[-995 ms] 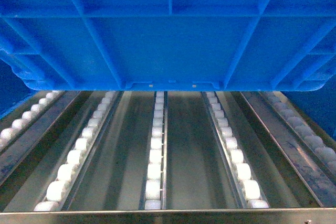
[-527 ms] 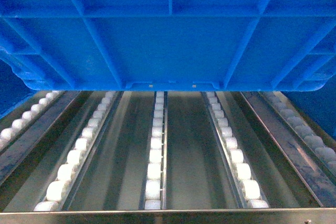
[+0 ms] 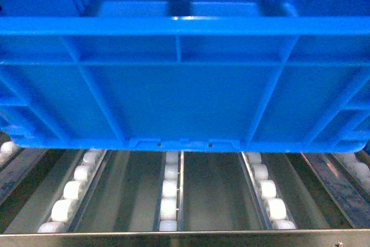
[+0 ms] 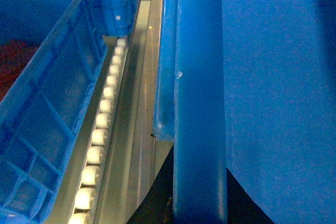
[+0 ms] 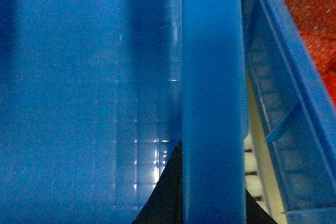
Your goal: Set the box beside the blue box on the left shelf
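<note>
Right now my head camera is almost filled by the box (image 3: 185, 93), a bright-blue ribbed crate whose near wall and thick rim face me, with two small dots at its bottom edge. It sits over the left shelf (image 3: 191, 237), whose steel front rail runs along the bottom of my view; lanes of white rollers (image 3: 169, 201) run back beneath the crate's lower edge. I cannot tell from this angle whether the crate rests on the rollers or hangs just above them.

From my left wrist camera I see the crate's rim (image 4: 199, 103) running up the middle of the picture, its inside wall to the right. Just beside it, across one roller lane (image 4: 100, 129), stands a neighbouring blue crate (image 4: 47, 103) with something reddish inside.

My right wrist camera shows the opposite rim (image 5: 212, 103) close up, the crate's interior on the left, and another blue crate (image 5: 294, 103) just beside it on the right, with red material beyond.

A dark shape sits at the base of each rim in the wrist views, but neither hand's fingers are plainly visible, so I cannot tell how far either is open or what it grips.
</note>
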